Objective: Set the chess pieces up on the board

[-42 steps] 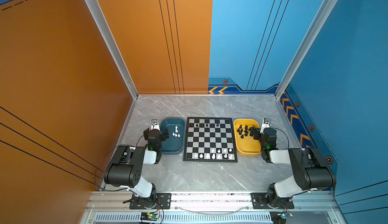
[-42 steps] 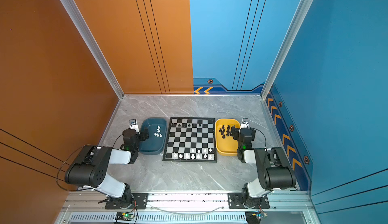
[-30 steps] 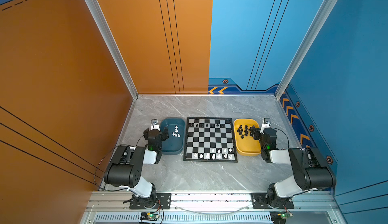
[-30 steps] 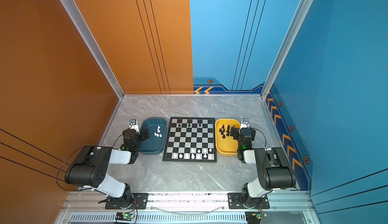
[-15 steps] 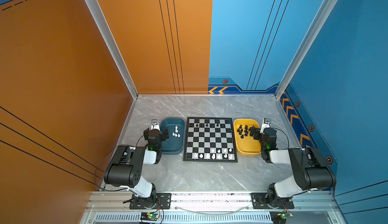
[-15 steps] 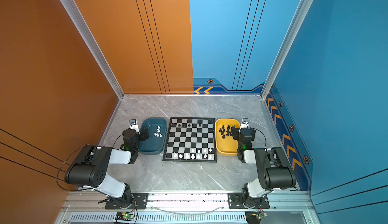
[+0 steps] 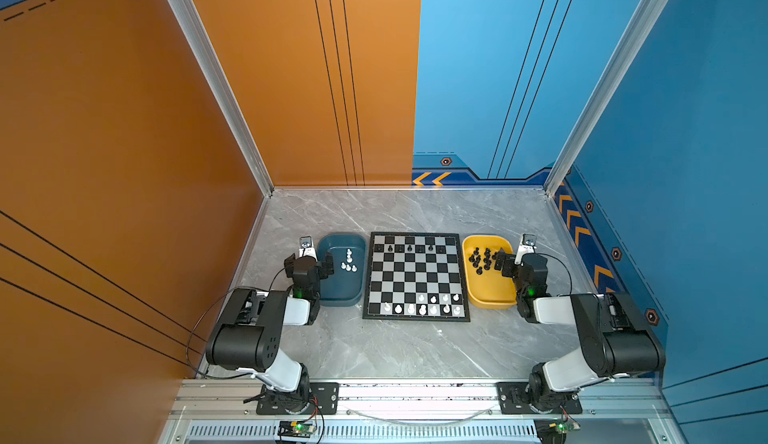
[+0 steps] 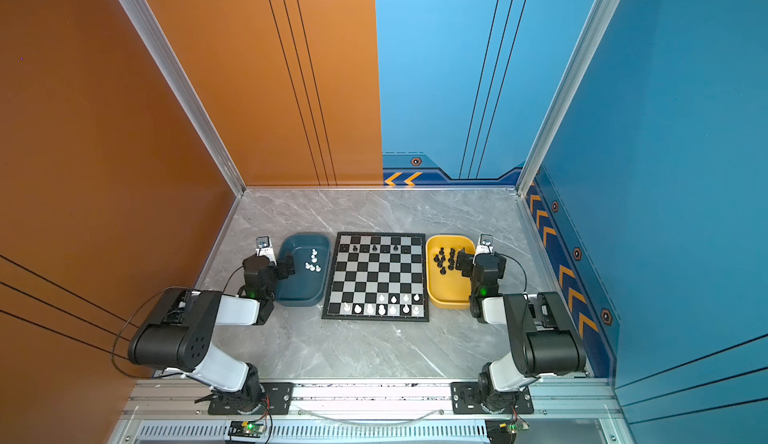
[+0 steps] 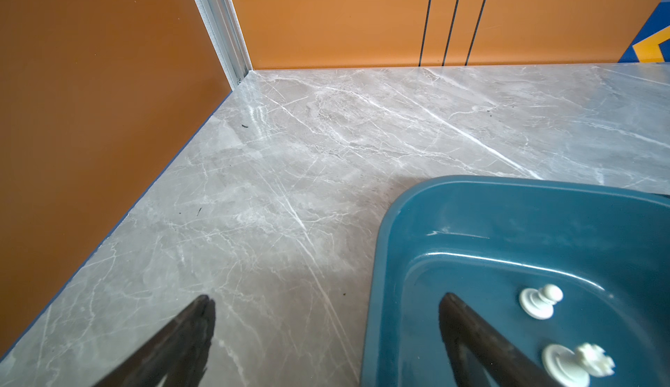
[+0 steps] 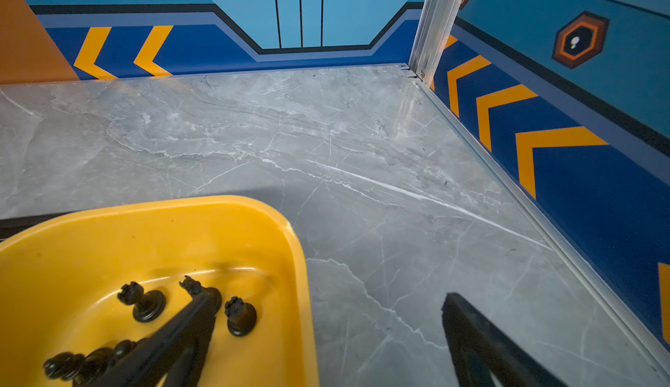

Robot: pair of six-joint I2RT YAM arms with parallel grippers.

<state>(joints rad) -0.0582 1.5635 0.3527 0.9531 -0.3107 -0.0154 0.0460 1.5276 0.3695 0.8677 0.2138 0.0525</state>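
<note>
The board (image 7: 399,273) (image 8: 376,273) lies flat at the table's middle. Several white chess pieces (image 7: 422,306) stand on its near rows and several black ones (image 7: 409,248) on its far row. More white pieces (image 7: 348,262) (image 9: 540,303) lie in the dark blue tray (image 7: 340,292). More black pieces (image 7: 480,259) (image 10: 143,303) sit in the yellow tray (image 7: 490,296). My left gripper (image 7: 308,259) (image 9: 328,296) is open and empty, straddling the blue tray's outer wall. My right gripper (image 7: 520,258) (image 10: 330,293) is open and empty, straddling the yellow tray's outer wall.
Both trays touch the board's sides. Orange walls (image 7: 166,130) close the left and part of the back, blue walls (image 7: 665,150) the rest. Bare marble table (image 7: 395,213) stretches behind the board and in front of it (image 7: 395,350).
</note>
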